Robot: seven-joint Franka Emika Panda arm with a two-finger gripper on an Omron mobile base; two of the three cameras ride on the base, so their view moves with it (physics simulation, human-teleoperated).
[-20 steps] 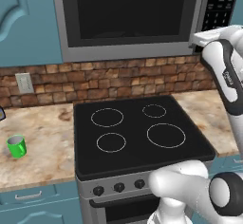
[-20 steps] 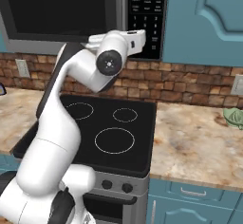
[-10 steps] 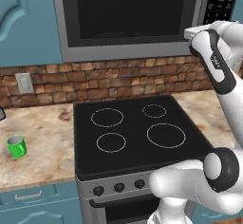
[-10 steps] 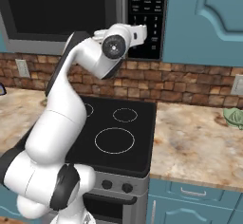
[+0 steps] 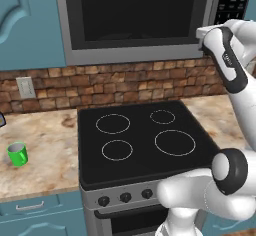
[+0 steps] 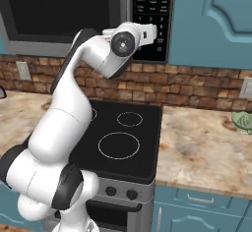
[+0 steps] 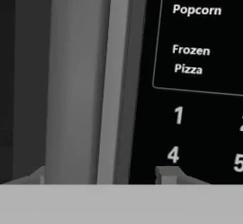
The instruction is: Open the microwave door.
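The microwave door point(image 5: 135, 15) is shut, its grey frame around a wide dark window; it also shows at the upper left of the right base view point(image 6: 59, 10). In the hand view its long grey bar handle point(image 7: 76, 76) runs top to bottom, very close. My gripper point(image 7: 102, 176) is open, one fingertip point(image 7: 39, 175) left of the handle and the other over the black keypad point(image 7: 199, 76). The white hand point(image 5: 210, 34) is raised to the door's lower right corner, at the seam with the keypad point(image 5: 234, 0).
Below the microwave lies a black cooktop point(image 5: 140, 137) with several ring burners and knobs along its front. A green mug point(image 5: 18, 154) stands on the left counter. Blue cabinets point(image 6: 211, 24) flank the microwave, and a green object point(image 6: 242, 121) lies on the right counter.
The arm has stretched up and forward, bringing the hand from just under the microwave's lower right corner to the door handle. The door has stayed shut.
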